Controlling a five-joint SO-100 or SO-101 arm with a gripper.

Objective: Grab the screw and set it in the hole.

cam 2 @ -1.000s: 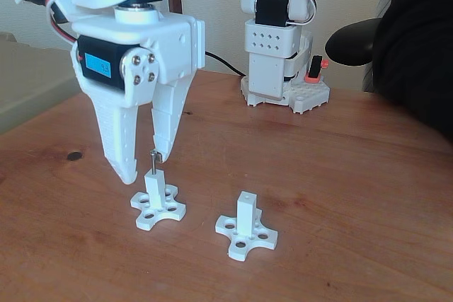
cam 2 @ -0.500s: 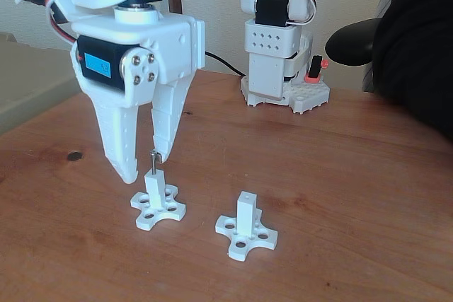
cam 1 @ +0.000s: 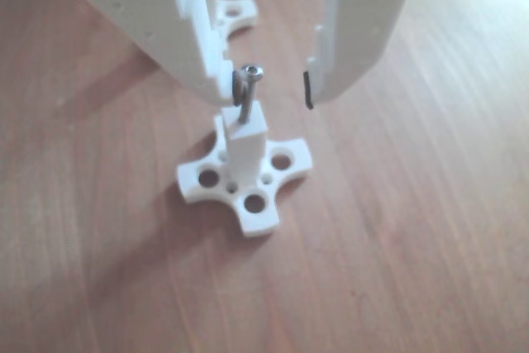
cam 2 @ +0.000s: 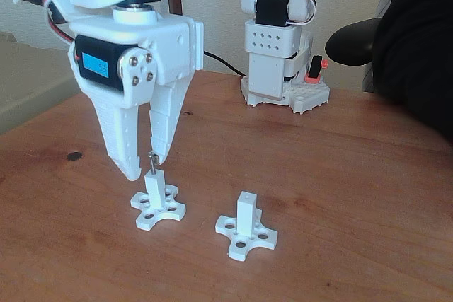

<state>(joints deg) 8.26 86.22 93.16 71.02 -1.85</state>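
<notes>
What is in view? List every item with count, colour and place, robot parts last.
Screw: one, silver-grey, standing upright in the hole at the top of the left post, fixed view.
Post with cross-shaped base: two, white; the left one under the gripper, the other to its right, nothing in its top.
Table: one, reddish-brown wood.
Dark spot: one, on the table at left; cannot tell what it is.
Dark objects: at the right edge; unclear.
Arm base: one, white, at the back of the table.
Gripper: one, white, open, fingers either side of the screw.

Second post (cam 2: 245, 218) right of claw (cam 2: 145, 164); table (cam 2: 340, 175) beyond bare
</notes>
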